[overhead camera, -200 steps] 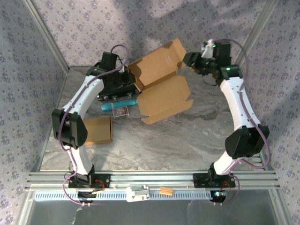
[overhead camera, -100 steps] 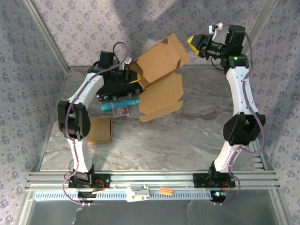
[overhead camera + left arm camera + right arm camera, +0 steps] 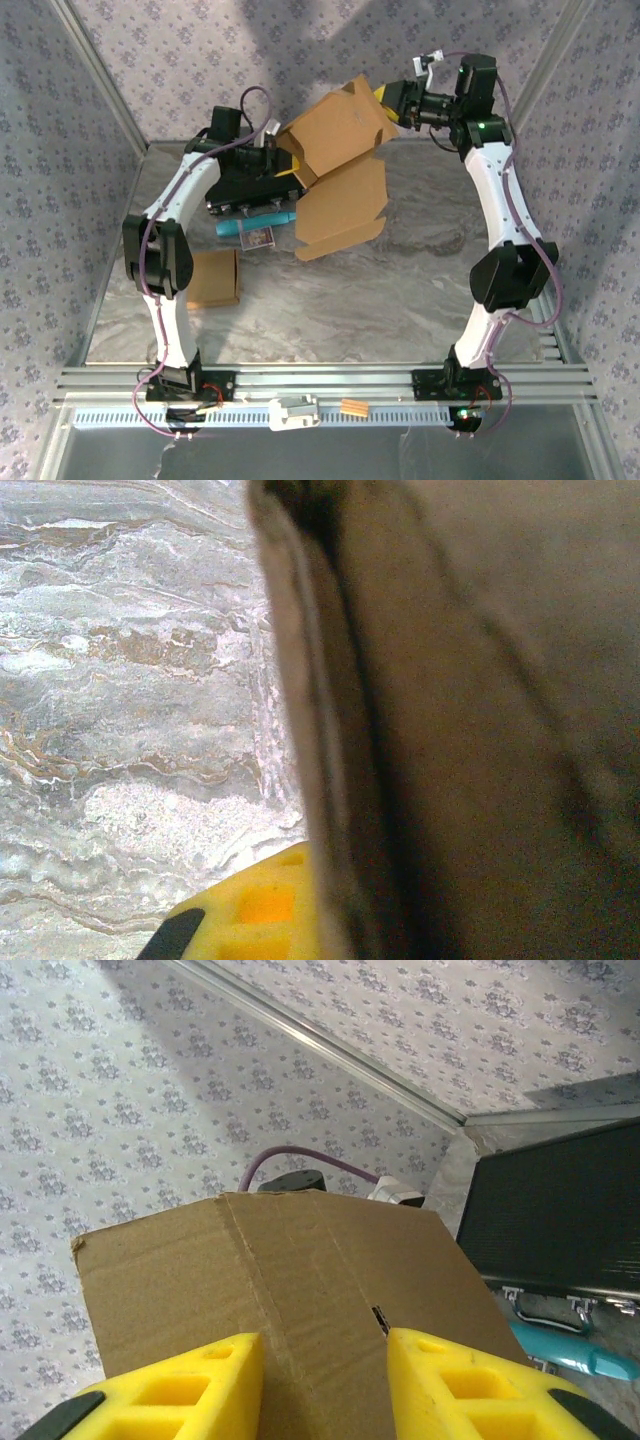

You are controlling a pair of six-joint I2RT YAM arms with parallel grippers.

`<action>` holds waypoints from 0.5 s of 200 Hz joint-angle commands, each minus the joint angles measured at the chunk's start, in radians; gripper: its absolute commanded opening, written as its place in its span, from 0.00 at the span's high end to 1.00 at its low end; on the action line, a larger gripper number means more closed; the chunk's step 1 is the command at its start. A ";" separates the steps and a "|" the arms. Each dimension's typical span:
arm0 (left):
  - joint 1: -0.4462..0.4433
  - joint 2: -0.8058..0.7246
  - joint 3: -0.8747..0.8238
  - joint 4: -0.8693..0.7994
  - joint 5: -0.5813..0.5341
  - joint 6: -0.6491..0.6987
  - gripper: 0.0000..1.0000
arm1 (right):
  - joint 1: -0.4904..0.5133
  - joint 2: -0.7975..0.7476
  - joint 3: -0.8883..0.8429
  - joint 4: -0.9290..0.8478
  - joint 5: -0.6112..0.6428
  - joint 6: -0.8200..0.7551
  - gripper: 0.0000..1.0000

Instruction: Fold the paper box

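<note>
Right gripper comes at the paper box from the box's 2 o'clock, its yellow fingers parted. In the right wrist view the right gripper has a raised cardboard panel with a crease directly ahead. The panel's lower edge drops into the gap between the fingers, but the jaws have not clamped on it.

At the box's 9 o'clock, the left gripper is pressed together on a cardboard edge and holds the sheet up off the table. Its wrist camera is too close for detail. It shows one yellow pad against a blurred brown wall of card.

Seen from above, the paper box hangs toward 12 o'clock of the table. One panel tilts up toward the back wall and a second drops toward 6 o'clock, with a bend between them.

By my reading the job is at an early stage. One main crease is bent, but the flaps stand spread and no sides are closed or tucked. Most of the forming seems left to do.

A black case lies at 9 o'clock of the lower panel. A small brown box sits at 8 o'clock, well apart.
</note>
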 commanded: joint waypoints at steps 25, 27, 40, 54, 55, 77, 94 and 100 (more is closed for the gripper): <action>0.005 0.008 0.033 -0.022 0.005 0.015 1.00 | 0.035 -0.076 -0.003 -0.143 0.033 -0.156 0.60; 0.005 0.008 0.032 -0.022 0.006 0.015 1.00 | 0.035 -0.076 -0.001 -0.150 0.036 -0.162 0.60; 0.003 0.007 0.031 -0.025 0.004 0.015 1.00 | 0.044 -0.084 0.002 -0.191 0.055 -0.211 0.60; 0.001 0.004 0.028 -0.029 -0.001 0.017 1.00 | 0.055 -0.089 0.005 -0.227 0.076 -0.249 0.60; 0.001 0.003 0.028 -0.029 0.000 0.017 1.00 | 0.056 -0.089 0.006 -0.231 0.078 -0.253 0.60; -0.004 0.003 0.027 -0.038 -0.006 0.020 1.00 | 0.073 -0.094 0.013 -0.287 0.118 -0.314 0.59; -0.009 -0.001 0.025 -0.039 -0.006 0.024 1.00 | 0.083 -0.098 0.020 -0.333 0.165 -0.352 0.58; -0.009 -0.004 0.023 -0.038 -0.005 0.025 1.00 | 0.087 -0.097 0.029 -0.359 0.181 -0.372 0.57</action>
